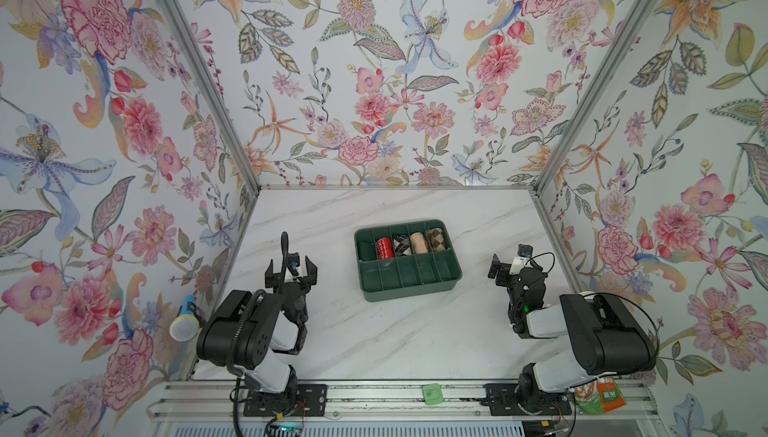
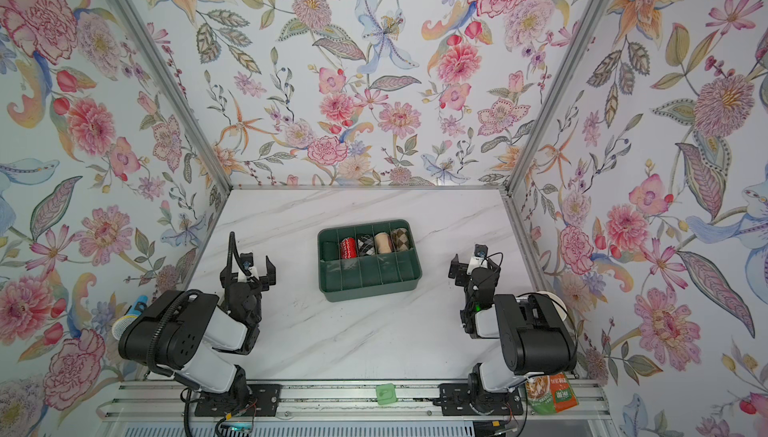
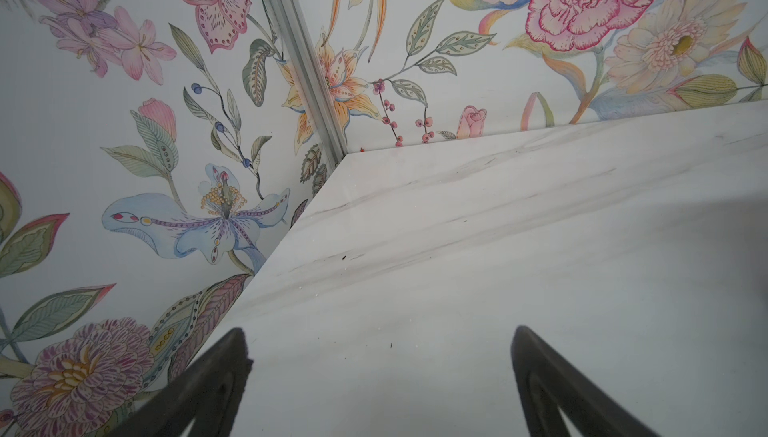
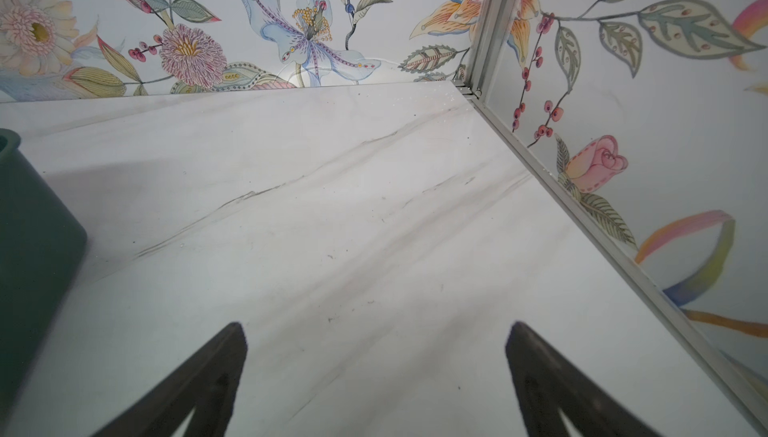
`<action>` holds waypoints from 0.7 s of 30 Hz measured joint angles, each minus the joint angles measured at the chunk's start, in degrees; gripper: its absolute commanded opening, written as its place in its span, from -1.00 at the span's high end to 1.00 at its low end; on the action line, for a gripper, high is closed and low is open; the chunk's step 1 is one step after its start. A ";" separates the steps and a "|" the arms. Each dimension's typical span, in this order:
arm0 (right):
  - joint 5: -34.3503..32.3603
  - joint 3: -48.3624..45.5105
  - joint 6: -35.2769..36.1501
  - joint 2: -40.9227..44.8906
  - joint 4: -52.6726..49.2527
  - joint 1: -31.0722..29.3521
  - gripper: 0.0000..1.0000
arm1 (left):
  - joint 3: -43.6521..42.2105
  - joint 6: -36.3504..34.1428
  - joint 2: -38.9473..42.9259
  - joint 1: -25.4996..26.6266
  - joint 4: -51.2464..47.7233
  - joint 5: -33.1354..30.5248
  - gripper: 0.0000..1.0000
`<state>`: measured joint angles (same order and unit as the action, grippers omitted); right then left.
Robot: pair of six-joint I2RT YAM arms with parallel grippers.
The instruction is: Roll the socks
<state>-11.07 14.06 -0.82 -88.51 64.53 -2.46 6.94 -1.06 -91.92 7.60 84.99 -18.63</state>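
Several rolled socks [image 1: 401,245] [image 2: 365,245] lie side by side in the back row of a dark green divided tray [image 1: 405,295] [image 2: 368,294] at the middle of the marble table: dark green, red, black-and-white argyle, beige and brown argyle. My left gripper [image 1: 291,266] [image 2: 248,270] [image 3: 380,331] is open over bare marble, left of the tray, and holds nothing. On the tray's right, my right gripper [image 1: 508,258] [image 2: 467,258] [image 4: 376,324] is also open over bare marble. The right wrist view catches only a corner of the tray [image 4: 33,214]. No loose sock shows on the table.
Floral walls close in the table at the left, back and right, with metal posts at the corners. A blue microphone [image 1: 185,322] sits by the left arm. On the front rail [image 1: 374,403] lie a small green piece [image 1: 432,393] and a snack packet [image 1: 598,399].
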 measured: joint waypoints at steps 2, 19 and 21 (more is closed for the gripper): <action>-0.11 1.03 0.13 0.00 0.09 0.00 -0.98 | 1.57 0.02 0.00 -0.11 -1.31 0.04 -0.98; -0.37 1.53 0.22 0.00 0.04 -0.04 -0.98 | 2.58 0.00 0.31 -0.15 -2.47 0.13 -0.98; -0.44 1.53 0.22 0.00 0.04 -0.04 -0.98 | 2.58 0.00 0.31 -0.15 -2.47 0.24 -0.99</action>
<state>-11.51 15.59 -0.60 -88.51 64.58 -2.50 9.52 -1.06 -91.61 7.44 82.52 -18.39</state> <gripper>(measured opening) 0.992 0.993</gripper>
